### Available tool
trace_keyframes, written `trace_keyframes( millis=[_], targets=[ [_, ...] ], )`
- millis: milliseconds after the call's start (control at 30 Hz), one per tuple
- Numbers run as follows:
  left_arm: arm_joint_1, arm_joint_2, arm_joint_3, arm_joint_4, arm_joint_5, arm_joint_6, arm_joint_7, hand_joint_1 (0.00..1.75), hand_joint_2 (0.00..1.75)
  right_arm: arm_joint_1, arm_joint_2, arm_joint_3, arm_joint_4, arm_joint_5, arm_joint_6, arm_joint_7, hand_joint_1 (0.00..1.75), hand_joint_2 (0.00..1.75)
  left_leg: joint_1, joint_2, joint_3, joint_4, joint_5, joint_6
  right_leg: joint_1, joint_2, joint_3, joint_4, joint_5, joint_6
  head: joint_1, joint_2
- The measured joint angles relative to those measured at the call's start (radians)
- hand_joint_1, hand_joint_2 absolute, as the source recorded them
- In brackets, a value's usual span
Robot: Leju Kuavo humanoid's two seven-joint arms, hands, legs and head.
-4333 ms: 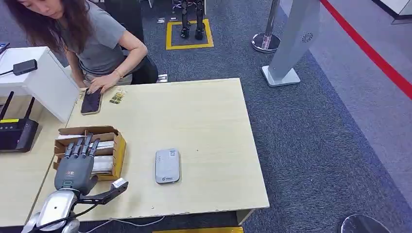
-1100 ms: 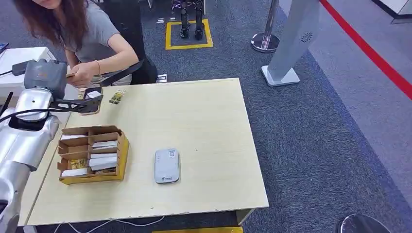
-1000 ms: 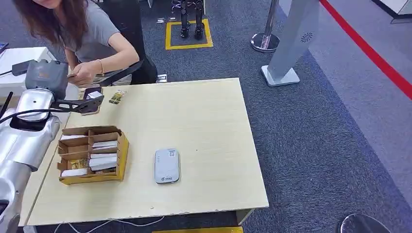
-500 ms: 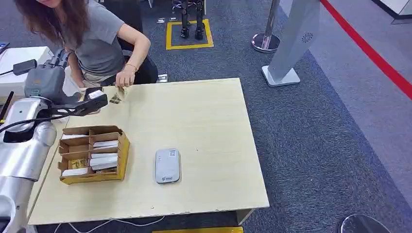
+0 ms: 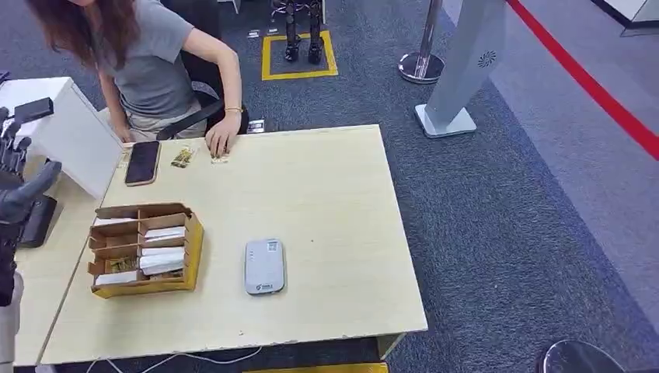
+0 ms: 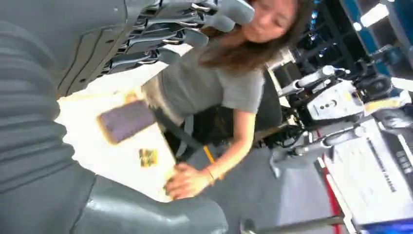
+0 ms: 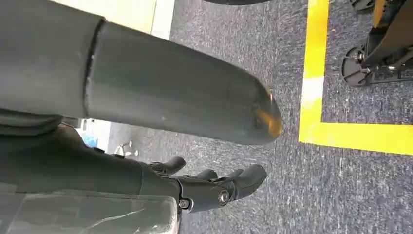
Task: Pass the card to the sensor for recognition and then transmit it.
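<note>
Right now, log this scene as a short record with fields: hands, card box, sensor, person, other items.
left hand: raised at the table's left edge, fingers apart, holding nothing
right hand: hanging over the carpet, fingers curled
card box: cardboard, on the table, cards in its compartments
sensor: grey, flat, right of the box
person's hand: on a small card at the far edge
phone: dark, far left corner

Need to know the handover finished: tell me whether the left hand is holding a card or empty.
Empty. The left hand is raised off the table's left edge with fingers spread and nothing between them and the thumb.
</note>
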Motion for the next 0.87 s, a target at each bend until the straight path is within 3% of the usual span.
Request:
trace_keyframes(
  millis=[133,267,433,667,867],
  targets=[
    [0.167,0.011,0.057,-0.092,0.125,-0.032,-0.027,0.0,1.75,0.0,0.0,-0.001,0.0,-0.003,-0.006,0.003,0.0,0.0,0.0,0.0,0.0,0.0,-0.001,0.001,0.0,-0.001,0.0,0.0,-0.001,0.001,0.0,0.0],
    [0.3,-0.013,0.07,-0.179,0.103,-0.016,-0.065,0.0,1.75,0.0,0.0,-0.005,0.0,-0.006,-0.018,0.007,0.0,0.0,-0.001,-0.001,-0.001,0.0,-0.001,0.002,0.0,-0.002,0.0,-0.001,-0.001,0.002,0.002,0.0],
    [0.448,-0.086,0.067,-0.285,0.051,-0.001,-0.128,0.0,1.75,0.001,0.0,-0.019,0.0,-0.024,-0.027,0.007,0.0,0.0,-0.002,-0.001,0.0,0.0,-0.002,0.003,-0.001,-0.002,0.001,-0.002,-0.001,0.002,0.001,0.0],
    [0.516,-0.13,0.064,-0.347,0.033,0.002,-0.138,0.0,1.75,0.0,0.0,-0.025,0.0,-0.034,-0.033,0.007,0.0,0.0,-0.001,-0.002,-0.001,0.0,-0.002,0.003,-0.001,-0.004,0.001,-0.002,-0.001,0.002,0.002,0.0],
    [0.549,-0.166,0.009,-0.376,-0.087,0.017,-0.17,0.0,1.75,0.0,0.0,-0.035,0.0,-0.042,-0.027,0.021,0.0,0.0,-0.001,-0.002,0.0,0.0,-0.002,0.002,0.0,-0.004,0.001,-0.002,-0.001,0.002,0.002,0.0]
  ],
)
